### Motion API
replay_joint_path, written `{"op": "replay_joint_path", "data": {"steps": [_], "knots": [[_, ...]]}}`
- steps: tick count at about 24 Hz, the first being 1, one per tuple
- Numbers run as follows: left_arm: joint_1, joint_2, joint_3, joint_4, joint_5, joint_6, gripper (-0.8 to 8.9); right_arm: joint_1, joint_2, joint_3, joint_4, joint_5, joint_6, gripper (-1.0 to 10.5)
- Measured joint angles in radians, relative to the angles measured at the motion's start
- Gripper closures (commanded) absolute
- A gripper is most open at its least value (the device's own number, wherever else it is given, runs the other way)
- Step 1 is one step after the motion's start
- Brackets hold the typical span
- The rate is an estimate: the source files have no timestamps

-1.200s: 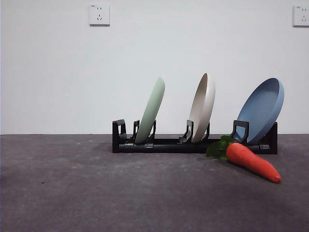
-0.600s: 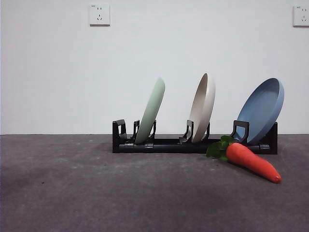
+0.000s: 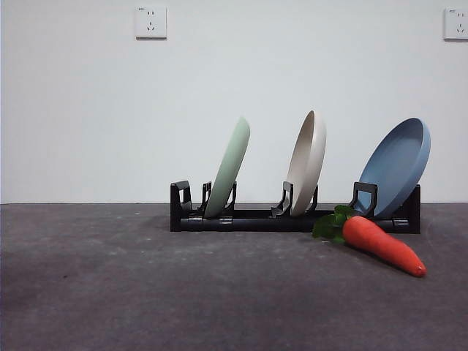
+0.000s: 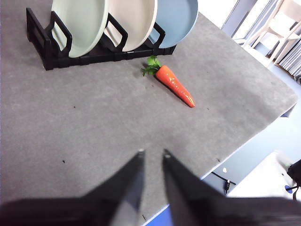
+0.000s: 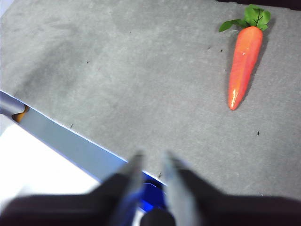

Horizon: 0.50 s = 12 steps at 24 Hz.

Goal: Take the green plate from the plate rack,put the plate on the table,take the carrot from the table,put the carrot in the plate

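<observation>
The green plate (image 3: 229, 167) stands tilted in the left slot of the plate rack (image 3: 256, 219), at the back of the table (image 3: 146, 292). It also shows in the left wrist view (image 4: 80, 21). The carrot (image 3: 380, 243) lies on the table in front of the rack's right end, leaves toward the rack. My left gripper (image 4: 153, 153) hangs shut and empty above the table's near part, well away from the rack (image 4: 42, 42) and the carrot (image 4: 175, 84). My right gripper (image 5: 152, 155) is shut and empty over the table edge, apart from the carrot (image 5: 242, 66). Neither arm shows in the front view.
A cream-white plate (image 3: 307, 162) stands in the rack's middle slot and a blue plate (image 3: 397, 164) in its right slot. The table's edge (image 5: 70, 136) runs close under my right gripper. Chairs and floor lie beyond the table's far corner (image 4: 282, 28).
</observation>
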Motion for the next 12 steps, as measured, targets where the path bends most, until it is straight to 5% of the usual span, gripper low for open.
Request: {"op": "replay_joint_path", "data": {"steps": [1,3,12], "knots": [[0.0,0.0,0.0,-0.003,0.0,0.0,2.99,0.0,0.0,0.0,0.003,0.0,0.003,3.6],[0.0,0.0,0.0,-0.003,0.0,0.0,2.8,0.0,0.0,0.0,0.008,0.0,0.008,2.8],[0.0,0.03,0.0,0.056,0.0,-0.002,2.8,0.0,0.0,0.0,0.007,0.0,0.009,2.9]]}}
